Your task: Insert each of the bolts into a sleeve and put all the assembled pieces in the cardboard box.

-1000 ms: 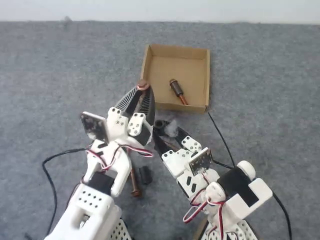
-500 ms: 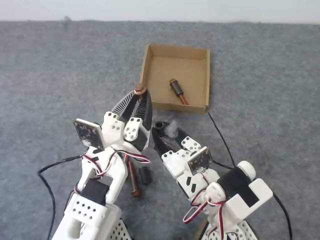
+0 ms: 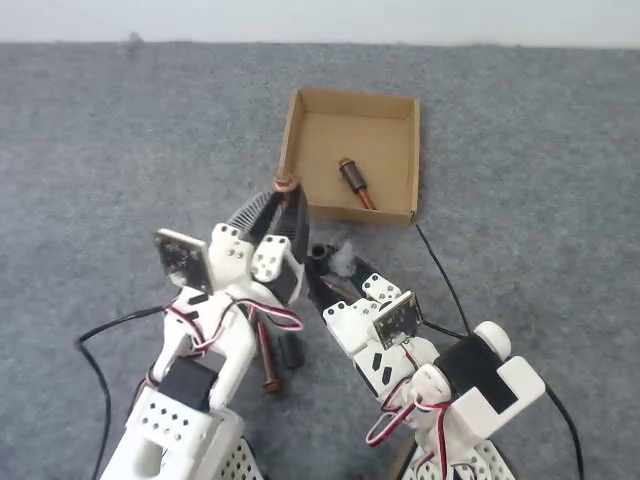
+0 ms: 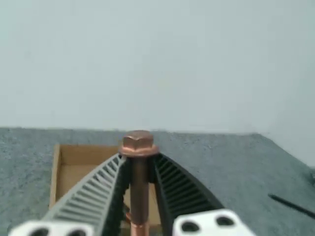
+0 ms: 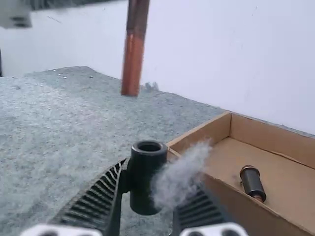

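My left gripper point(image 3: 283, 200) is shut on a copper bolt point(image 4: 138, 177), held upright with its hex head point(image 3: 284, 183) on top, just outside the near left corner of the cardboard box point(image 3: 400, 108). My right gripper point(image 3: 325, 258) is shut on a black sleeve point(image 5: 146, 173), its open bore facing up. The bolt's shaft point(image 5: 134, 49) hangs above and a little behind the sleeve, not touching it. A tuft of grey fluff point(image 5: 179, 174) clings to the sleeve. One assembled bolt and sleeve point(image 3: 355, 181) lies inside the box.
Another copper bolt point(image 3: 267, 360) and a black sleeve point(image 3: 290, 349) lie on the grey carpet between the two arm bases. Black cables point(image 3: 98, 345) trail on the carpet on both sides. A white wall stands behind the box.
The left arm has shifted with the bolt, bringing it nearer and slightly right, closer to the sleeve in the right gripper. The right arm has kept still.
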Tool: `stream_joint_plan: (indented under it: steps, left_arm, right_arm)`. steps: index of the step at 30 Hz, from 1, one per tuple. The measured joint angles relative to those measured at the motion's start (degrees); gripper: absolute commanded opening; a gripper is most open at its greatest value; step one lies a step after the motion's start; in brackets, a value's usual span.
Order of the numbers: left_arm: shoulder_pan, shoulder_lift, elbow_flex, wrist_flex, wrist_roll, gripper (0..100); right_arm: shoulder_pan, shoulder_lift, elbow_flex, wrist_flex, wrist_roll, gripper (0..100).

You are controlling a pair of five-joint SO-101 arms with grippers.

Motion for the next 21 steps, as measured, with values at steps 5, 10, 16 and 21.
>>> stream_joint_plan:
  steps: [5, 10, 16, 21]
  left_arm:
    - [1.0, 0.0, -0.1, 0.7, 1.1, 1]
    - [1.0, 0.0, -0.1, 0.7, 3.6, 1]
    - [1.0, 0.0, -0.1, 0.7, 3.7, 1]
    - [1.0, 0.0, -0.1, 0.7, 4.0, 1]
  right_arm:
    - [0.0, 0.0, 0.0, 0.0, 0.0, 0.6]
    - [0.0, 0.0, 0.0, 0.0, 0.0, 0.6]
    - [0.0, 0.0, 0.0, 0.0, 0.0, 0.6]
    - [0.0, 0.0, 0.0, 0.0, 0.0, 0.6]
